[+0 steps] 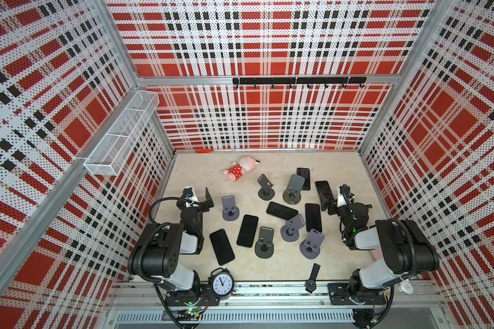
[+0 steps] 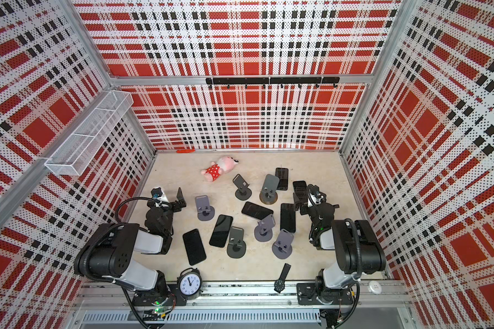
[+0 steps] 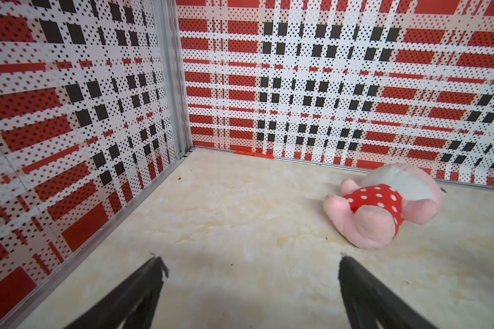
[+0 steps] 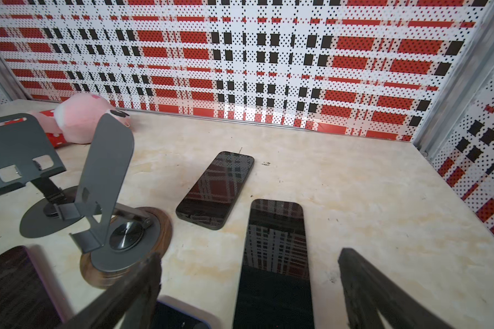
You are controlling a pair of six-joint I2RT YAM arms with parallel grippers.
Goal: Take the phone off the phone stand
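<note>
Several dark phones lie flat on the beige table, among them one (image 1: 247,230) near the middle and one (image 1: 281,210) to its right. Several grey and lavender phone stands, such as one (image 1: 230,208) at the left and one on a wooden base (image 1: 293,188), stand among them with nothing on them. My right gripper (image 1: 327,203) is open, well above the table, with a flat phone (image 4: 274,242) below and ahead of it; another phone (image 4: 216,190) lies beyond. My left gripper (image 1: 203,202) is open over bare table (image 3: 248,259), left of the lavender stand.
A pink plush toy (image 1: 238,169) lies at the back. An alarm clock (image 1: 222,282) and a wristwatch (image 1: 313,277) sit at the front edge. A wire basket (image 1: 120,134) hangs on the left wall and a hook rail (image 1: 297,81) on the back wall.
</note>
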